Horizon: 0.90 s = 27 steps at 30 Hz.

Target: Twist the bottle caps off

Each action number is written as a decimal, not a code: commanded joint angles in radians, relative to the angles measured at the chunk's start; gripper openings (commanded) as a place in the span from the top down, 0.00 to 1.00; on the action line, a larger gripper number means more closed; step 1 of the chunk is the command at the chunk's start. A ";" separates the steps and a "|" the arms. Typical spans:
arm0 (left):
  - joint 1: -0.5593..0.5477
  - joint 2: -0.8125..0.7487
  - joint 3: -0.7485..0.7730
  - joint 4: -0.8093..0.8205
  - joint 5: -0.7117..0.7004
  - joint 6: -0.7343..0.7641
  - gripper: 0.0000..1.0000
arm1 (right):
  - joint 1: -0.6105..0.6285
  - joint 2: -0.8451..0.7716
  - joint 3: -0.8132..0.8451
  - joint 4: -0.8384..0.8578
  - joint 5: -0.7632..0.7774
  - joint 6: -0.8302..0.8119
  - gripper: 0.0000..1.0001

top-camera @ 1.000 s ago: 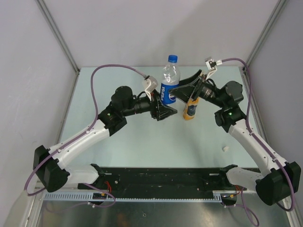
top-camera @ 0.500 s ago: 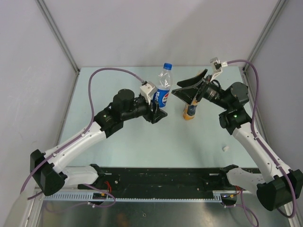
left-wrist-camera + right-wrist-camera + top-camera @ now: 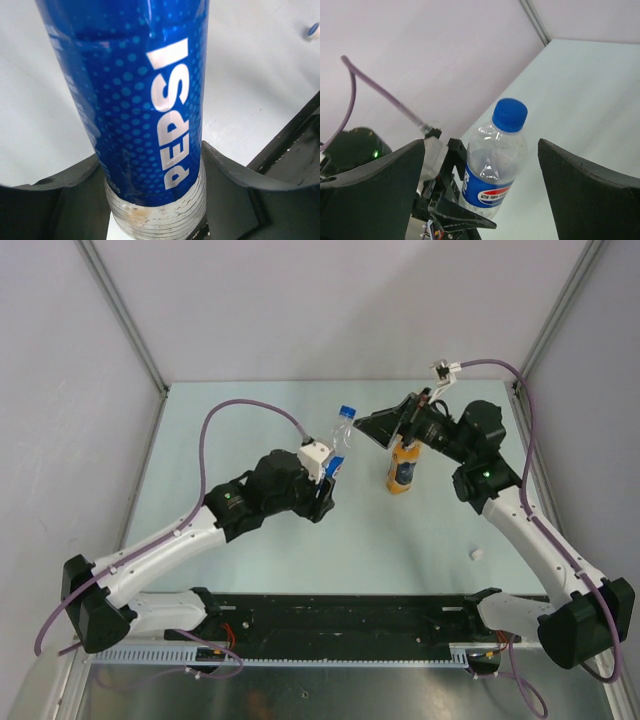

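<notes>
My left fingers [image 3: 60, 200] grip the tilted water bottle [image 3: 145, 100], right fingers [image 3: 590, 185] wide: a skewed bite on the blue cap [image 3: 510, 114] could wrench it loose.

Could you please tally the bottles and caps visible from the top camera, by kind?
Bottles: 2, the Pepsi bottle and the orange bottle.
Caps: 2, the blue cap on the Pepsi bottle and the white cap lying loose.
Total: 4.
</notes>
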 commanded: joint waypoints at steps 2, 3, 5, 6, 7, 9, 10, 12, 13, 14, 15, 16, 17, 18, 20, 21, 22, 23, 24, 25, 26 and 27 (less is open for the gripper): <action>-0.075 0.029 0.006 -0.101 -0.219 -0.032 0.72 | 0.056 0.031 0.112 -0.182 0.166 -0.092 0.02; -0.088 0.036 0.009 -0.117 -0.253 -0.041 0.73 | 0.062 0.037 0.125 -0.211 0.197 -0.107 0.02; -0.115 0.049 0.011 -0.143 -0.327 -0.056 0.74 | 0.067 0.053 0.151 -0.278 0.225 -0.127 0.03; -0.130 0.055 0.012 -0.154 -0.364 -0.063 0.74 | 0.067 0.061 0.163 -0.302 0.229 -0.132 0.03; -0.143 0.061 0.013 -0.163 -0.400 -0.068 0.74 | 0.066 0.069 0.174 -0.323 0.229 -0.134 0.04; -0.165 0.075 0.015 -0.184 -0.485 -0.076 0.74 | 0.065 0.084 0.190 -0.350 0.223 -0.133 0.06; -0.176 0.080 0.018 -0.199 -0.529 -0.084 0.74 | 0.062 0.092 0.196 -0.364 0.218 -0.131 0.08; -0.199 0.095 0.023 -0.226 -0.610 -0.095 0.75 | 0.055 0.107 0.209 -0.391 0.202 -0.128 0.10; -0.211 0.101 0.025 -0.237 -0.647 -0.101 0.76 | 0.051 0.115 0.213 -0.401 0.193 -0.126 0.12; -0.223 0.108 0.027 -0.245 -0.677 -0.105 0.76 | 0.049 0.120 0.215 -0.409 0.182 -0.122 0.13; -0.233 0.115 0.029 -0.253 -0.706 -0.109 0.76 | 0.048 0.126 0.216 -0.414 0.170 -0.118 0.14; -0.243 0.122 0.030 -0.260 -0.729 -0.113 0.77 | 0.047 0.132 0.217 -0.419 0.159 -0.114 0.14; -0.252 0.130 0.032 -0.265 -0.749 -0.117 0.77 | 0.047 0.136 0.217 -0.419 0.147 -0.109 0.15; -0.259 0.137 0.033 -0.270 -0.765 -0.120 0.77 | 0.048 0.141 0.217 -0.418 0.136 -0.103 0.16; -0.268 0.151 0.036 -0.277 -0.784 -0.127 0.77 | 0.052 0.151 0.218 -0.413 0.121 -0.094 0.18; -0.271 0.156 0.039 -0.282 -0.792 -0.129 0.77 | 0.055 0.156 0.218 -0.412 0.117 -0.088 0.20; -0.274 0.163 0.041 -0.286 -0.797 -0.133 0.77 | 0.058 0.162 0.218 -0.407 0.111 -0.083 0.21; -0.276 0.167 0.044 -0.291 -0.803 -0.137 0.77 | 0.063 0.169 0.219 -0.404 0.109 -0.078 0.23; -0.280 0.169 0.047 -0.294 -0.809 -0.139 0.77 | 0.068 0.176 0.218 -0.401 0.107 -0.075 0.25; -0.284 0.171 0.050 -0.296 -0.813 -0.141 0.77 | 0.072 0.182 0.218 -0.397 0.106 -0.070 0.26; -0.287 0.173 0.053 -0.298 -0.816 -0.142 0.77 | 0.077 0.190 0.218 -0.392 0.105 -0.067 0.28; -0.290 0.173 0.054 -0.299 -0.817 -0.144 0.77 | 0.083 0.197 0.218 -0.388 0.105 -0.063 0.29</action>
